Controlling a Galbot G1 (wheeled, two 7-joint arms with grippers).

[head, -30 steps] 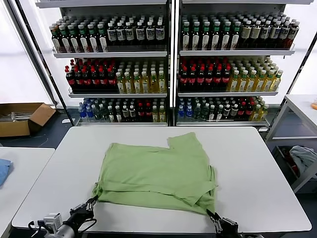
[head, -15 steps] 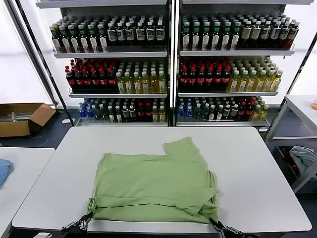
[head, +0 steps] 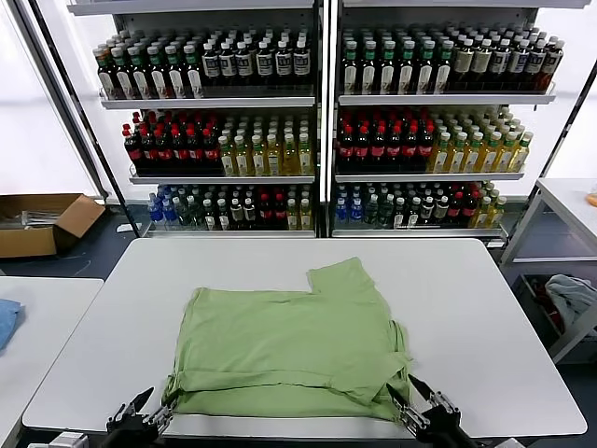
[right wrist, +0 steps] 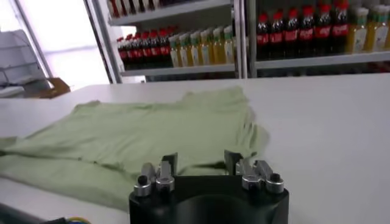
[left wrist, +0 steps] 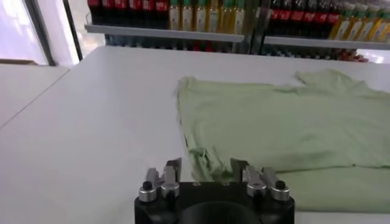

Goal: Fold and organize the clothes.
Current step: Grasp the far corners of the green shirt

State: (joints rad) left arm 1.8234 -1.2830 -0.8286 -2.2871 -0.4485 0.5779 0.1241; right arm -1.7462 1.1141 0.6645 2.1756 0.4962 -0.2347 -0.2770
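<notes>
One of the clothes, a light green shirt [head: 289, 350], lies plain side up and folded over on the white table [head: 485, 317], one sleeve pointing to the far side. Its near hem runs along the table's front edge. My left gripper [head: 149, 411] stands open just off the shirt's near left corner; in the left wrist view the rumpled corner of the shirt [left wrist: 274, 122] lies loose ahead of the left gripper [left wrist: 205, 170]. My right gripper [head: 420, 407] is open at the near right corner, the right gripper [right wrist: 200, 162] showing fabric of the shirt [right wrist: 152, 131] between and beyond its spread fingers, not gripped.
Shelves of bottles [head: 326, 121] stand behind the table. A cardboard box [head: 42, 222] sits on the floor at far left. A second table [head: 37, 317] at left carries a blue cloth. A pile of cloth [head: 574, 294] lies under a side table at right.
Both grippers held the shirt's near corners and drew them toward the front edge; both have since opened and let the fabric go. The shirt now lies flatter and nearer.
</notes>
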